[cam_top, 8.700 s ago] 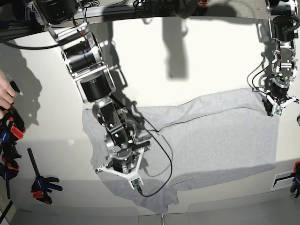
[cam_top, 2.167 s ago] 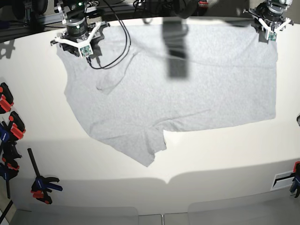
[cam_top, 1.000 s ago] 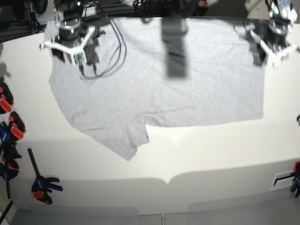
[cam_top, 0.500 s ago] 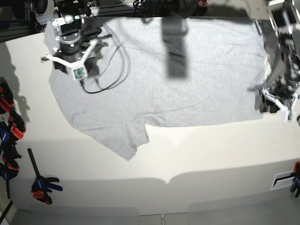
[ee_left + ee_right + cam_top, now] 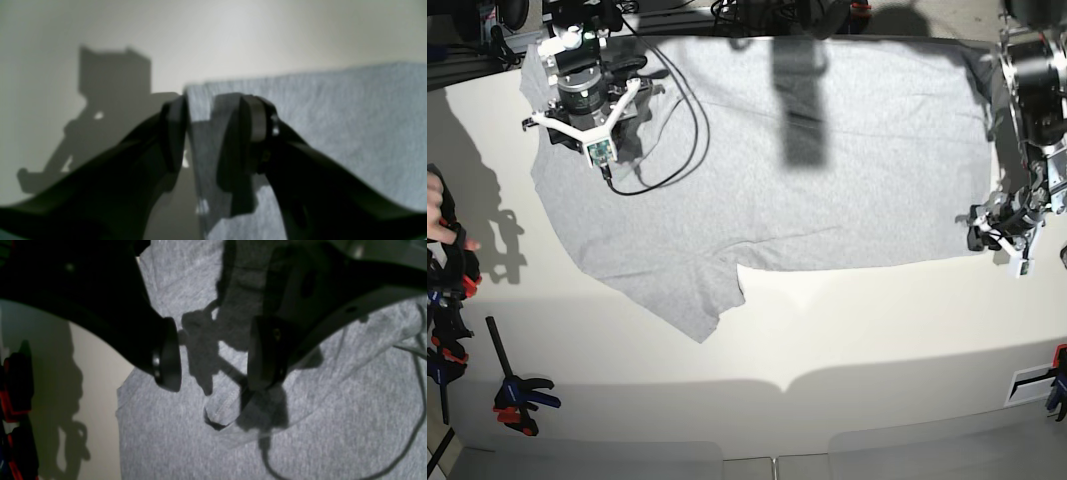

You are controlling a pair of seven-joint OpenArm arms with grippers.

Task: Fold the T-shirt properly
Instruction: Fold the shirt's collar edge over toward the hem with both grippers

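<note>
Worktop: cream, shadowed along its near edge.
Clamps: red-and-black, at the worktop's left edge.
Cable: black, looping near the far-left corner.

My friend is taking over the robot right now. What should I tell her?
Left gripper: open, straddling the T-shirt's near corner edge, at the base view's right.
Right gripper: open, hovering over wrinkled cloth near the far corner at the base view's left.
T-shirt: flat on the table, far side folded in over the body, plain side up, one sleeve toward the camera.
Done: shirt laid out, far side folded in.
Left: the near side's fold and those after it; nothing is gripped yet.
</note>
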